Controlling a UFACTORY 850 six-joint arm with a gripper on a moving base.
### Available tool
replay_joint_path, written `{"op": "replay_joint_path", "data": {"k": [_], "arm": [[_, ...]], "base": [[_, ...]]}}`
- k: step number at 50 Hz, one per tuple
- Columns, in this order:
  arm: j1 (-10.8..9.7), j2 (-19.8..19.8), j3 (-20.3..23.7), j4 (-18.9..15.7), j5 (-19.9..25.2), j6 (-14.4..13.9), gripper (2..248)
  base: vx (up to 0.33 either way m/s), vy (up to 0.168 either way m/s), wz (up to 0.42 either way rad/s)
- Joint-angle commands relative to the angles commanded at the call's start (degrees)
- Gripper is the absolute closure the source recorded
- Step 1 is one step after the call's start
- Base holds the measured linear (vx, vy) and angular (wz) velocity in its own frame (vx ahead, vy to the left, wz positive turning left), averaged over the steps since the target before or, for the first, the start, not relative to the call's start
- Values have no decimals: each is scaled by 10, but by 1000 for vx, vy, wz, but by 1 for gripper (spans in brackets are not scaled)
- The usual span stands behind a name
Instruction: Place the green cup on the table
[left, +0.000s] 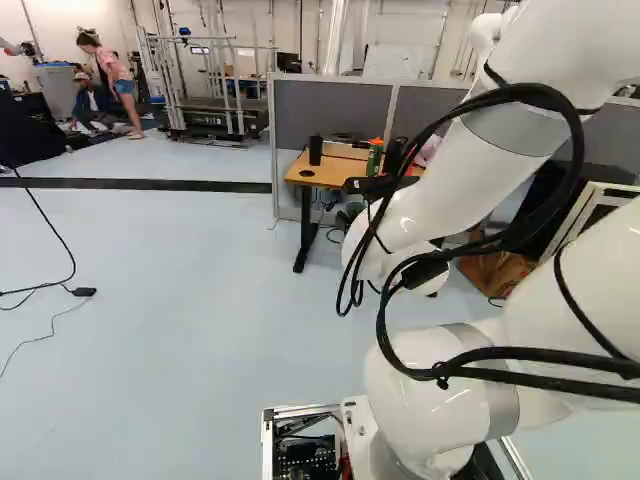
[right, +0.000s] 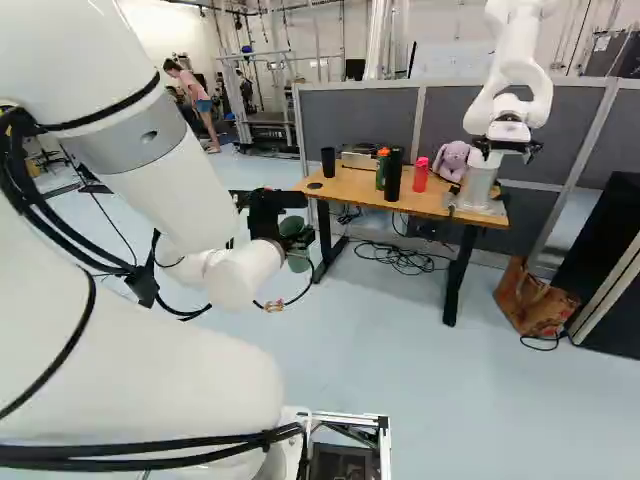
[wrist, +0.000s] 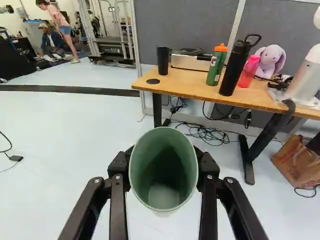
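Beyond the gripper (right: 297, 243) are a black cup (wrist: 163, 61), green bottle (wrist: 216, 66), black bottle (wrist: 234, 69), pink bottle (wrist: 248, 72) and plush rabbit (wrist: 271, 61).

I'm sloping my white arm (left: 490, 150) down to its wrist (right: 240, 272), aiming my gripper (right: 298, 222) ahead, its 2 parted fingers (wrist: 118, 205) gripping from opposite sides.

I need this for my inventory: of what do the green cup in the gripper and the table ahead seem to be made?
Green cup: smooth, matte, evenly coloured wall; perhaps plastic, though coated metal or ceramic is possible.
Table: its top looks like wood or laminate, from the warm brown surface; its slim black legs look like painted metal.
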Motion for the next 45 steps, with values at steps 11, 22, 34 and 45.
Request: {"op": "replay_joint_path", "data": {"k": [11,22,34,45], "arm": [[0,0,0,0,0,0,124],[0,0,0,0,0,0,124],[0,0,0,0,0,0,124],[0,0,0,0,0,0,124]], "base": [[284,29,-45],[326,44,-43],[344,44,-39],[340,43,-42]]}}
